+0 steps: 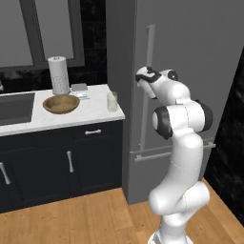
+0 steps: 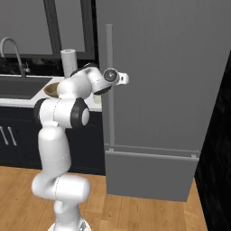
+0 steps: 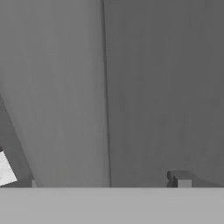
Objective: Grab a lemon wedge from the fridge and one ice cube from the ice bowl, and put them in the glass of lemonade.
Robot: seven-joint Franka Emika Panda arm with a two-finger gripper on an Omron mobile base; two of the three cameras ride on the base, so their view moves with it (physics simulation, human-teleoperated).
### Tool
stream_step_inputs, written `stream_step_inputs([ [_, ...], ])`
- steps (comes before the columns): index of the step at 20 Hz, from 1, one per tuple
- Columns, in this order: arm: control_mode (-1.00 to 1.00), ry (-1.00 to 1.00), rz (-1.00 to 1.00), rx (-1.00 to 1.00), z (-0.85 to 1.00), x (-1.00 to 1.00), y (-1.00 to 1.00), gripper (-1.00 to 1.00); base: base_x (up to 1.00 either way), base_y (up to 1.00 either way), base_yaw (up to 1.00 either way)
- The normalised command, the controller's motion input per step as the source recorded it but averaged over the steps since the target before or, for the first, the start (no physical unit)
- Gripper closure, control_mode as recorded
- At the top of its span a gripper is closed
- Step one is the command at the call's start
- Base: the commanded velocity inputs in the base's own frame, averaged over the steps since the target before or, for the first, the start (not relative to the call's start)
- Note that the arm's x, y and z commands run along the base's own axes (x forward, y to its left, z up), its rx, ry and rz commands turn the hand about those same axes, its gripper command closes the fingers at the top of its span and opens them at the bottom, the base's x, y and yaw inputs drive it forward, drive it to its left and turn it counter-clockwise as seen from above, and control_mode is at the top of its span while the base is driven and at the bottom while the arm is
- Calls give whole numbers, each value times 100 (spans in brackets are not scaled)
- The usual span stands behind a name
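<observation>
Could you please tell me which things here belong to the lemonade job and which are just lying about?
Job: fridge, shut; wooden ice bowl; glass of lemonade; open gripper near the fridge handle.
Lying about: paper towel roll, sink, tap.

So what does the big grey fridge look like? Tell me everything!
The fridge is tall, wide and plain grey, like smooth metal. Its doors are shut: a big upper door and a lower drawer under a seam. A long grey bar handle runs upright along the upper door's left edge. It stands on the wooden floor, right beside the white counter. The robot's open tool is close to the handle.
</observation>
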Motion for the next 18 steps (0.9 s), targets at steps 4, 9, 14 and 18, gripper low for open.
stream_step_inputs([
  [4,-100,0,6,0,-26,53,0,-100,0,0,0],
  [9,-100,0,6,0,-25,54,0,-100,0,0,0],
  [14,-100,5,2,0,-8,51,0,100,0,0,0],
  [18,-100,11,1,0,2,14,-4,100,0,0,0],
])
